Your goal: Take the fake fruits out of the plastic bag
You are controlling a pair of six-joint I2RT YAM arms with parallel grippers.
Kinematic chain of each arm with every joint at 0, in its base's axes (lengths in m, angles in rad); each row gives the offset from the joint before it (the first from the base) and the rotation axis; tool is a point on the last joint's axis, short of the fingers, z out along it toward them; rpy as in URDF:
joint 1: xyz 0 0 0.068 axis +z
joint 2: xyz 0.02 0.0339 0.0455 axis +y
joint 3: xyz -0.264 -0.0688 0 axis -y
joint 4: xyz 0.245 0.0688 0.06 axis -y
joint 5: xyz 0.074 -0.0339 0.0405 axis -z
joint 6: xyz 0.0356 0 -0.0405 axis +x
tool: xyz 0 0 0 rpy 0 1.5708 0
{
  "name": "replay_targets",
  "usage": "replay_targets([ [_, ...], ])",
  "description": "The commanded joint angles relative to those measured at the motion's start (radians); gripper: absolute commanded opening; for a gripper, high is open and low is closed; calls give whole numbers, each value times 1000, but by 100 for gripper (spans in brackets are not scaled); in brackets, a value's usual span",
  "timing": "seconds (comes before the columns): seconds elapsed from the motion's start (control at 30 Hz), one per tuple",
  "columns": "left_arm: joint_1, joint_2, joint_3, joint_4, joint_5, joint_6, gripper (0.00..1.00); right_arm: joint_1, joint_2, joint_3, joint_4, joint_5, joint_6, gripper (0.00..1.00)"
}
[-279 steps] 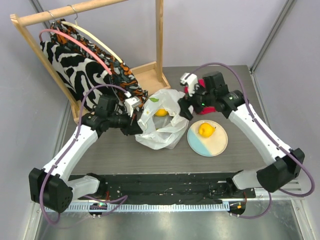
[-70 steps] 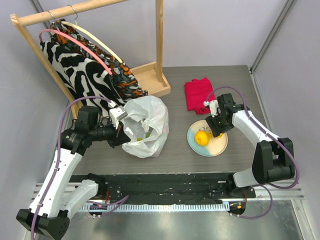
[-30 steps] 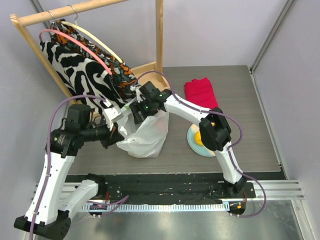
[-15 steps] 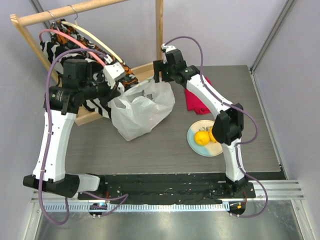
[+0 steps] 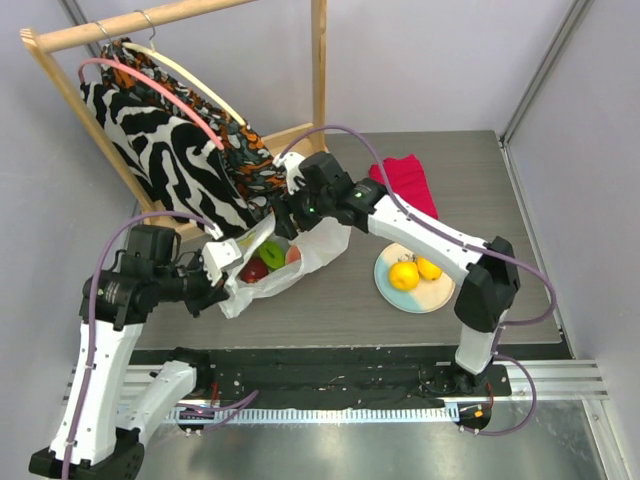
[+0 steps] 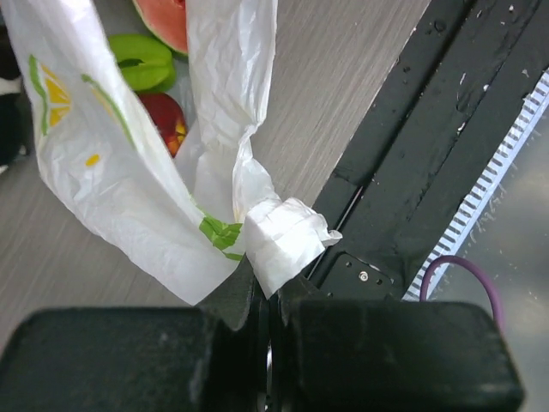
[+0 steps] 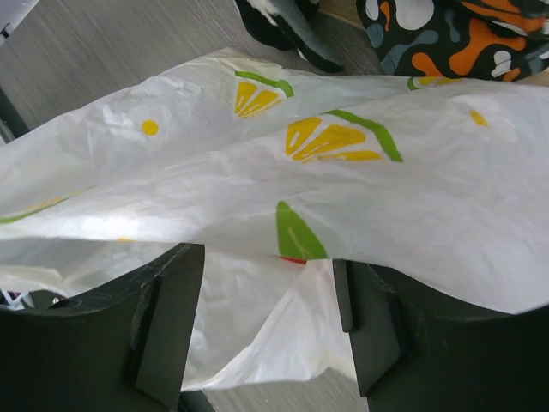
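The white plastic bag (image 5: 312,243) printed with citrus slices is held up by my left gripper with its mouth toward the left. A dark red apple (image 5: 254,270), a green piece (image 5: 272,250) and an orange-red piece (image 5: 293,255) show at the mouth. My left gripper (image 5: 220,290) is shut on a bag handle (image 6: 283,233); the apple (image 6: 167,116), the green piece (image 6: 141,62) and the orange-red piece (image 6: 167,17) show beyond it. My right gripper (image 5: 282,230) is open over the top of the bag (image 7: 300,172), its fingers (image 7: 167,318) straddling loose film. Two yellow lemons (image 5: 405,275) sit on a plate (image 5: 432,298).
A wooden clothes rack (image 5: 318,70) with a zebra-print garment (image 5: 170,150) stands at the back left, close behind the bag. A folded red cloth (image 5: 410,185) lies behind the plate. The black rail (image 5: 330,365) runs along the near edge.
The bag has moved to the front left, still held up by its handle, fruits now showing at its mouth. My left gripper rose to the front left; my right gripper moved down onto the bag.
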Motion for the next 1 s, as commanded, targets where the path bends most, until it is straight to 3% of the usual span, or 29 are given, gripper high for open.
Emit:
replay_targets([
  [0.0, 13, 4, -63, -45, -28, -27, 0, 6, 133, 100, 43, -12, 17, 67],
  [0.17, 13, 25, -90, 28, -72, -84, 0, 36, 234, 142, 12, 4, -63, 61],
  [0.4, 13, 62, -89, 59, -68, -79, 0, 95, 88, -148, 12, -28, -87, 60],
  [0.57, 13, 44, -112, 42, -65, -72, 0, 99, 114, -15, 26, -33, -95, 61],
  [0.87, 13, 49, -86, 42, -74, -90, 0, 152, 326, 223, 24, -36, -109, 91],
  [0.97, 13, 50, -78, 36, -71, -89, 0, 157, 378, 274, 20, -35, -61, 92],
])
